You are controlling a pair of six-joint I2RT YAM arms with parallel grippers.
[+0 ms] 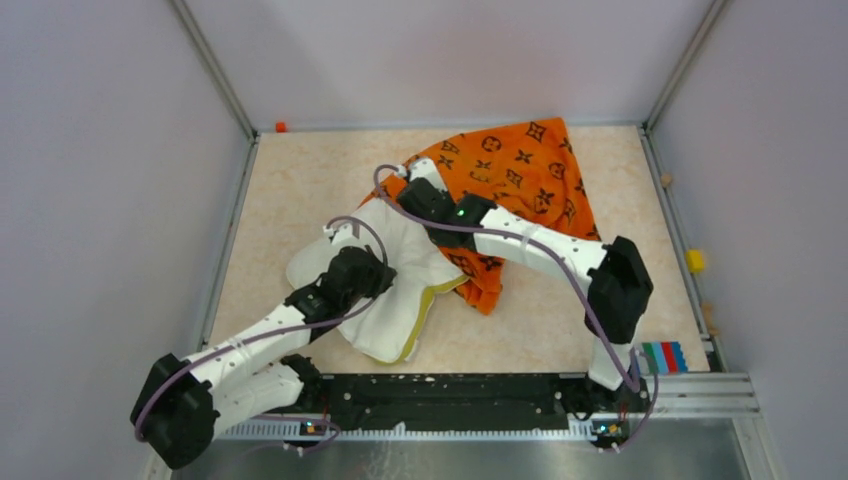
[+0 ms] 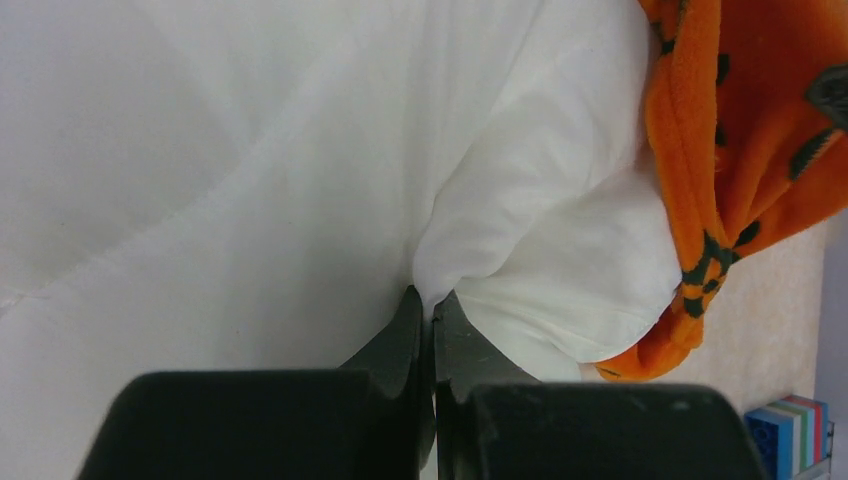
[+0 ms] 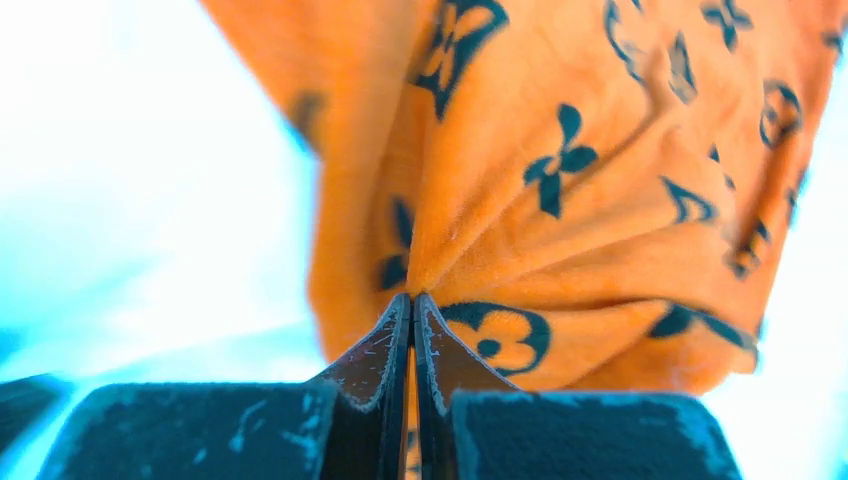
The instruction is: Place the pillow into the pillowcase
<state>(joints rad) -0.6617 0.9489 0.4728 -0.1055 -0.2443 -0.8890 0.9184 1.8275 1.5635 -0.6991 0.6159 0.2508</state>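
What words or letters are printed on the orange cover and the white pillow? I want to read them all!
No word, number or label reads clearly anywhere.
On the pillowcase: black flowers, circles and letter-like monogram marks, too blurred or small to read as letters.
On the pillow: plain white, no writing.

pale beige marbled tabletop (image 1: 300, 180), plain lilac-grey walls (image 1: 450, 50) all round — metal rails (image 1: 215, 70) at 11 and 1 o'clock, coloured blocks (image 1: 664, 356) at 4 o'clock.
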